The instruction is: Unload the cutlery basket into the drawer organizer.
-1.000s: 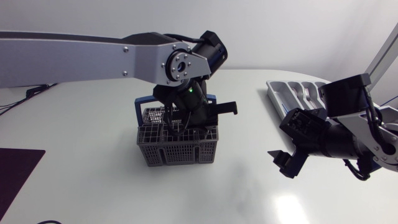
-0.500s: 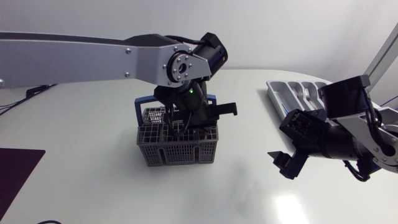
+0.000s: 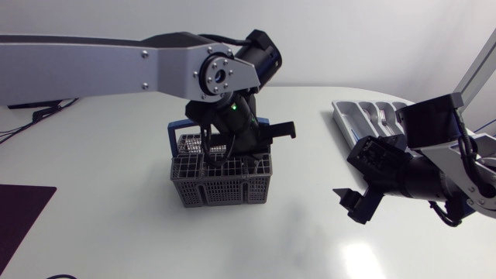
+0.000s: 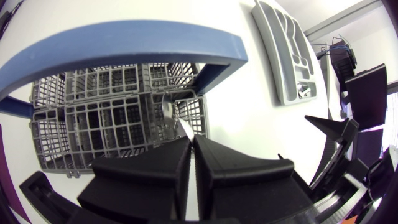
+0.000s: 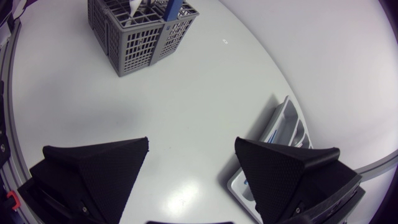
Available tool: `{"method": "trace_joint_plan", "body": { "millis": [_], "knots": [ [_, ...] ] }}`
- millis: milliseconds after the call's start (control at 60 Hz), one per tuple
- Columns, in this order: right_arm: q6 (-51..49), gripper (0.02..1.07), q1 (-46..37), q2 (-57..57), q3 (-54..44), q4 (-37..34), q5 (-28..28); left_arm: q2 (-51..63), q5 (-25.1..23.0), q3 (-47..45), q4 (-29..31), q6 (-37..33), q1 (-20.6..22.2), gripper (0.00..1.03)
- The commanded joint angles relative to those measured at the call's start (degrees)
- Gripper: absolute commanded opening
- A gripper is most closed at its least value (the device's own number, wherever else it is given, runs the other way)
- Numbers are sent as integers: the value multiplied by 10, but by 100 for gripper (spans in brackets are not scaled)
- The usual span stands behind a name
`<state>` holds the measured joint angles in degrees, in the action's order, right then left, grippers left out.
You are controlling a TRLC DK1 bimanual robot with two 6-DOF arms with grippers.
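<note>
Since a second ago our left arm has lifted a little and its wrist joint has swung leftward above the cutlery basket (image 3: 221, 184), which stands on the bench (image 3: 116, 225). Our left hand (image 4: 191, 144) is pinched narrow on a silver cutlery piece (image 4: 179, 126) inside the basket, beneath the blue handle (image 4: 124, 38). Our right hand (image 5: 191, 143) hangs over the bench with its fingers spread wide, near the drawer organizer (image 3: 363, 116).
</note>
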<state>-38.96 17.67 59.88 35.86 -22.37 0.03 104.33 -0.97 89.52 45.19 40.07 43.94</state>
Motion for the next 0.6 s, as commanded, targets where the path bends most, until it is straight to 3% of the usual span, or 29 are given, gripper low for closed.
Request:
{"method": "trace_joint_plan", "body": {
  "millis": [0, 583],
  "knots": [
    [13, 102, 7, -7, -19, -4, -6, -27, 4, -2, 8, 7, 0, 4],
    [26, 102, 41, -24, -25, -14, -27, -120, 11, -46, -48, -6, 20, 4]
  ]
}}
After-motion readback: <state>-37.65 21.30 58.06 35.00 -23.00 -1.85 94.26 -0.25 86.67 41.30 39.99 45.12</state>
